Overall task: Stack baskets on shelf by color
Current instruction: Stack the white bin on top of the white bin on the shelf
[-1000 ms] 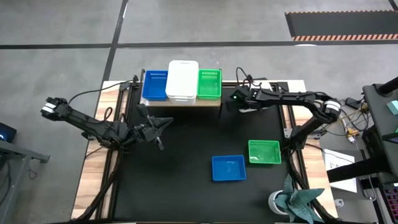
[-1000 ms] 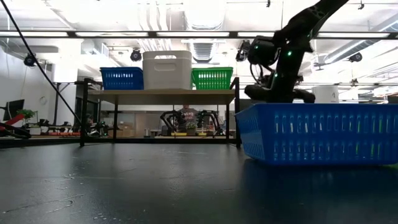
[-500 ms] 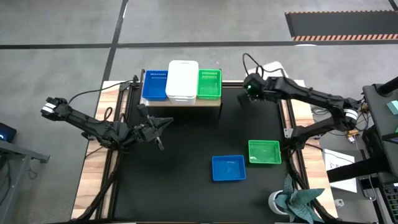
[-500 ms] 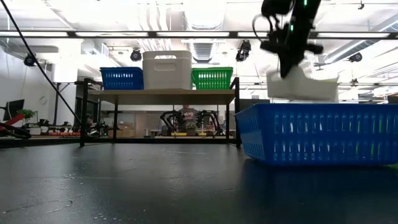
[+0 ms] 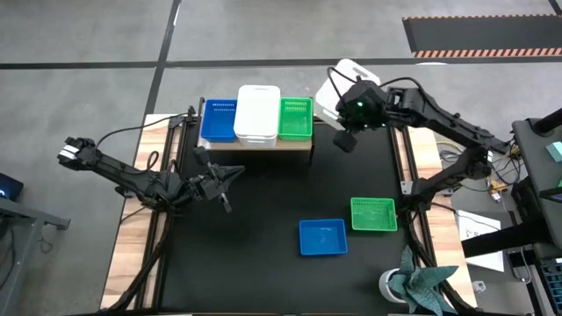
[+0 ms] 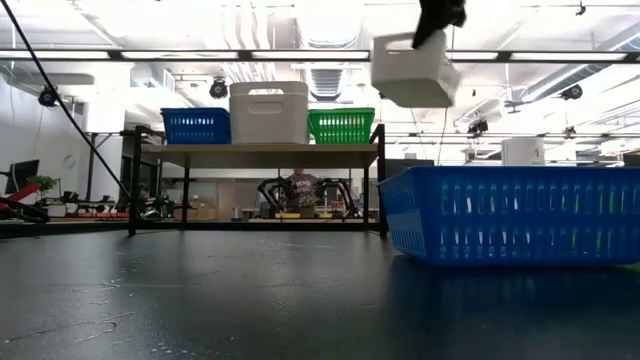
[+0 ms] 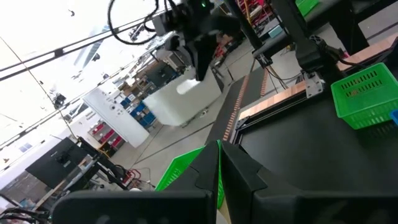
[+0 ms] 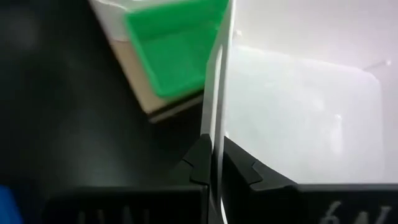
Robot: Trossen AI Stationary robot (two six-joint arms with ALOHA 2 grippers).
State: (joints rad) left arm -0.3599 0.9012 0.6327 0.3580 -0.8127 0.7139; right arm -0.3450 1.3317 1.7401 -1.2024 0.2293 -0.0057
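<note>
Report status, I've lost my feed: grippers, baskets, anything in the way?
Right gripper shut on white basket, airborne beside shelf. Left gripper idle, fingers closed. Path looks clear.

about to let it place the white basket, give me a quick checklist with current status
1. Right gripper shut on the white basket rim: ok.
2. Basket lifted above shelf height: ok.
3. Basket over the white stack: not ok, it hangs off the shelf's right end.
4. Basket level: not ok, tilted.
5. Left gripper away from the shelf, over the table: ok.
6. Green basket and blue basket left on table: ok.
</note>
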